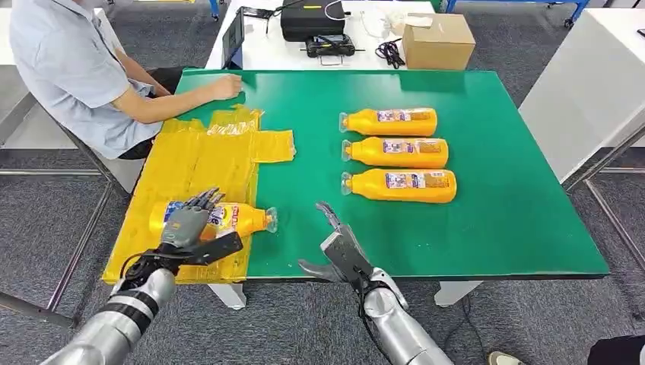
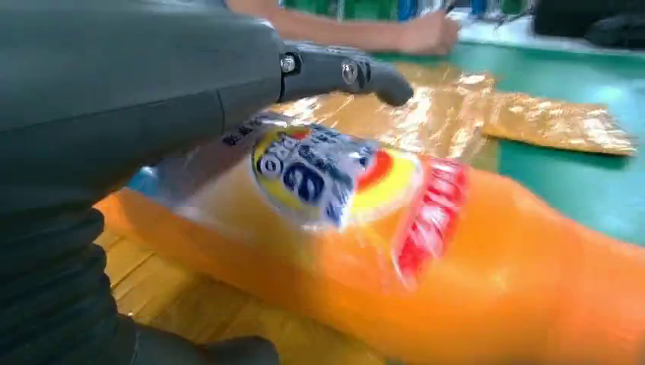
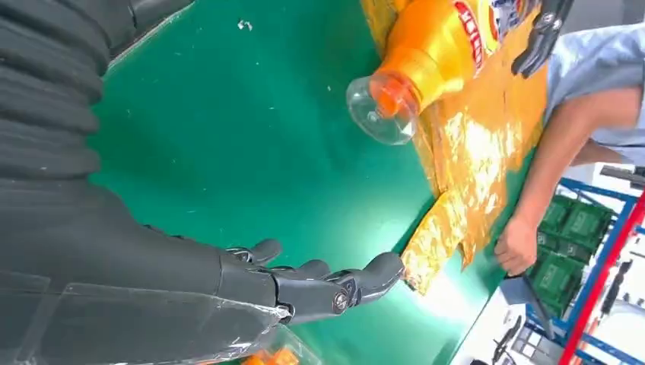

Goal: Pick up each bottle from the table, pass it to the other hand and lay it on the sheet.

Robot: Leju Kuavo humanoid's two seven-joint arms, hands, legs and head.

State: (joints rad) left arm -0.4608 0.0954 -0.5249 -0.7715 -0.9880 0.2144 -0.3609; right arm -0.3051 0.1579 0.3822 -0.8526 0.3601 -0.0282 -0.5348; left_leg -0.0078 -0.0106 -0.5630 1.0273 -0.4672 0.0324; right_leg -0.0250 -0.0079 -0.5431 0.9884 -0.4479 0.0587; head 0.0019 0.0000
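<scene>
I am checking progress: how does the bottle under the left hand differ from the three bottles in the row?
The bottle under the left hand lies on the yellow sheet with its cap pointing right; the left hand is moving over it. The three bottles in the row lie on the green table, caps left, untouched. All are orange and lying down.

I see a green tabletop [image 1: 502,190] standing on grey carpet [image 1: 46,228]. Behind it sits a white table [image 1: 266,53] carrying a cardboard box [image 1: 438,41], a black case [image 1: 312,19], a black controller [image 1: 330,47] and a coil of cable [image 1: 389,52]. Another white table [image 1: 589,84] stands off to my right. A person in a light blue shirt [image 1: 65,65] sits at the far left corner, one hand on the green surface. Light is even and bright.
</scene>
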